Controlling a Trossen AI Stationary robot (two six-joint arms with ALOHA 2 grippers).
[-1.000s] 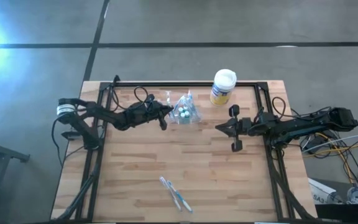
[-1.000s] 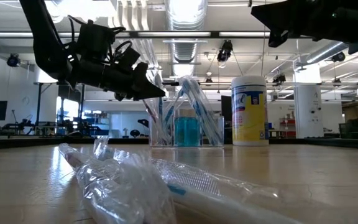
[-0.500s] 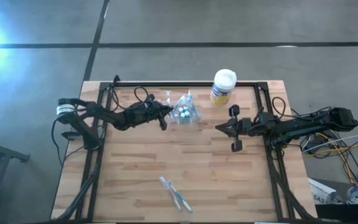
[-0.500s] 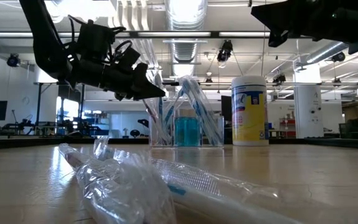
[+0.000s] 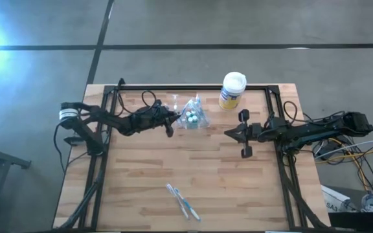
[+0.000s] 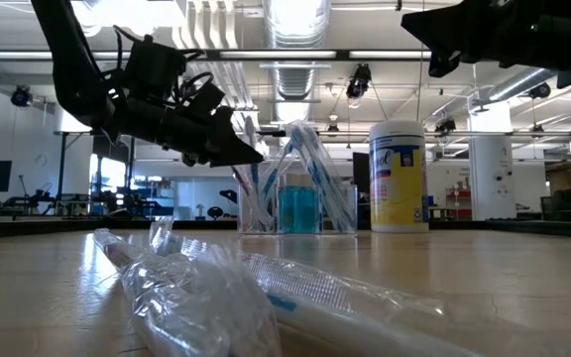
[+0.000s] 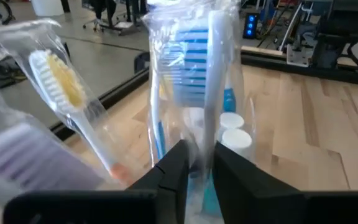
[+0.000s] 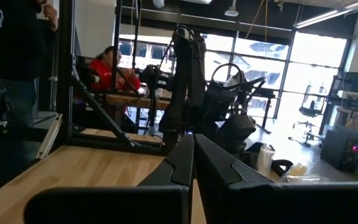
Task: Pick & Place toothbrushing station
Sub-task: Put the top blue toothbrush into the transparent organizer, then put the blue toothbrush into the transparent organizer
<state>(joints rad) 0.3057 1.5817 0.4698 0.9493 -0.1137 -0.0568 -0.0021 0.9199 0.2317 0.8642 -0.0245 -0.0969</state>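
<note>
Hovering just at nine o'clock of the toothbrushing station (image 5: 193,116), the left gripper (image 5: 169,121) has its fingers narrowly parted, clamping nothing. The right gripper (image 5: 243,133) waits at three o'clock, fingers together. The wooden table (image 5: 141,175) carries a yellow canister (image 5: 232,90) and wrapped toothbrushes (image 5: 182,202) at six o'clock. Beyond, the room holds a seated person in red (image 8: 109,67).
</note>
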